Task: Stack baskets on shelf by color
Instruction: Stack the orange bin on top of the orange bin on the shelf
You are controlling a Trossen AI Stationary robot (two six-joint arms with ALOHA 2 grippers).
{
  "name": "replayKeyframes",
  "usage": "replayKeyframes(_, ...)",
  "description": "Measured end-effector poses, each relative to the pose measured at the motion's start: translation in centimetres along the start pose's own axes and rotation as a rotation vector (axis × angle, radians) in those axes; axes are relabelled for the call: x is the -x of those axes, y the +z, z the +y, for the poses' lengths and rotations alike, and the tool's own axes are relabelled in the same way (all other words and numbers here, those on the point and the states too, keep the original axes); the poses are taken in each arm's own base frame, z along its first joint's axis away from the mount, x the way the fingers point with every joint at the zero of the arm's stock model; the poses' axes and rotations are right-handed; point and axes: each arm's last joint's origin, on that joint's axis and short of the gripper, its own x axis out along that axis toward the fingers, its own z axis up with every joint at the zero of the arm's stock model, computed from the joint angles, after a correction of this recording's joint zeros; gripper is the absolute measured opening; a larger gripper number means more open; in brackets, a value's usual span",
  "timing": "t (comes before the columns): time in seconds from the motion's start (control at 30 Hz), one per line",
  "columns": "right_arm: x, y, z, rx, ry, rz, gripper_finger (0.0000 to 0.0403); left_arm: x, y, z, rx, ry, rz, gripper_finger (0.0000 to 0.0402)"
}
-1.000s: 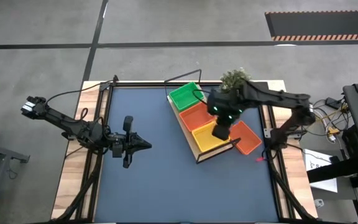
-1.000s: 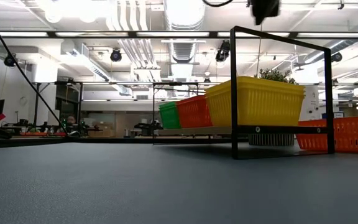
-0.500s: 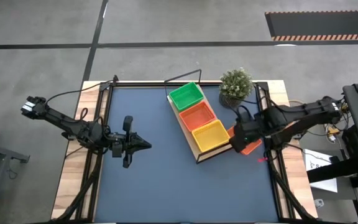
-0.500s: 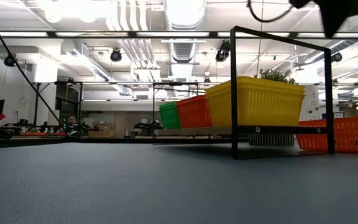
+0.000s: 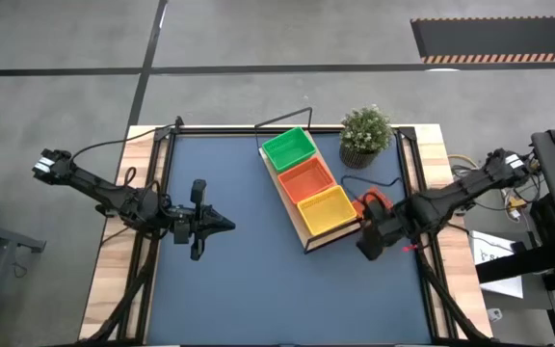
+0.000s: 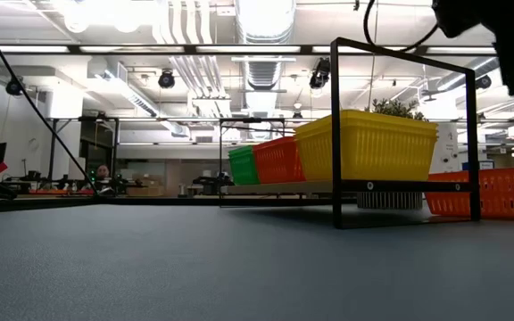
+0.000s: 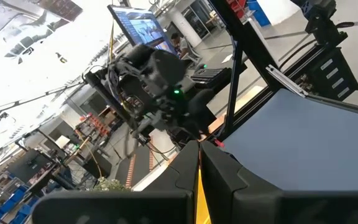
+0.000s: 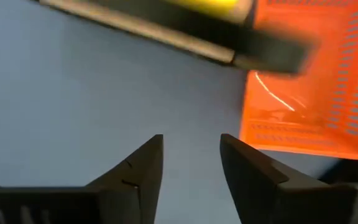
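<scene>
The shelf (image 5: 308, 238), a light-wood board in a black wire frame (image 6: 402, 55), lies slantwise at the table's far right. On it stand a green basket (image 5: 289, 147), a red-orange basket (image 5: 305, 177) and a yellow basket (image 5: 325, 209) in a row. Another red-orange basket (image 8: 309, 87) rests with its bottom on the table, right of the shelf's near end, and is half hidden under my right arm in the high view. My right gripper (image 8: 191, 146) hovers open over bare table beside that basket, pointing down. My left gripper (image 5: 222, 224) is shut and empty, at mid-left.
A potted plant (image 5: 366, 130) stands at the table's far right corner, behind the shelf. The wide blue table top (image 5: 239, 280) left of and nearer than the shelf holds no other object. Cables run along the right edge (image 5: 422, 251).
My right gripper has left its place above the yellow basket on the shelf. It has gone toward the table's right edge, then toward the near edge and down, and now hangs beside the loose red-orange basket. The baskets have not moved.
</scene>
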Motion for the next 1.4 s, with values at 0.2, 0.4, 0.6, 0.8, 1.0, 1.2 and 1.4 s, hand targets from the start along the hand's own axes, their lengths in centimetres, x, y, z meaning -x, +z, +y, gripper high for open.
replayKeyframes(0.2,-3.4,-1.6,0.3,-0.015,-0.112,0.037,0.0152,0.0,0.0,0.0,0.0,0.0,0.0,0.0)
replayKeyframes(0.4,-5.6,-2.2,0.1,0.025,-0.196,0.011,0.0145,0.0,0.0,0.0,0.0,0.0,0.0,0.0)
replayKeyframes(0.6,-6.2,-2.1,0.0,0.066,-0.236,-0.052,0.0139,0.0,0.0,0.0,0.0,0.0,0.0,0.0)
replayKeyframes(0.8,-6.2,-2.9,0.2,0.099,-0.239,-0.093,0.0132,0.0,0.0,0.0,0.0,-0.001,0.001,0.0)
replayKeyframes(1.0,-6.7,-4.9,-0.2,0.118,-0.247,-0.117,0.0134,0.0,0.0,0.0,0.0,-0.001,0.001,0.0)
replayKeyframes(1.2,-8.2,-6.7,-1.5,0.099,-0.286,-0.162,0.0128,0.0,0.0,0.0,0.0,-0.001,0.0,0.0)
replayKeyframes(1.4,-8.6,-6.8,-1.8,0.107,-0.281,-0.291,0.0119,0.0,0.0,0.0,0.0,-0.001,0.0,0.0)
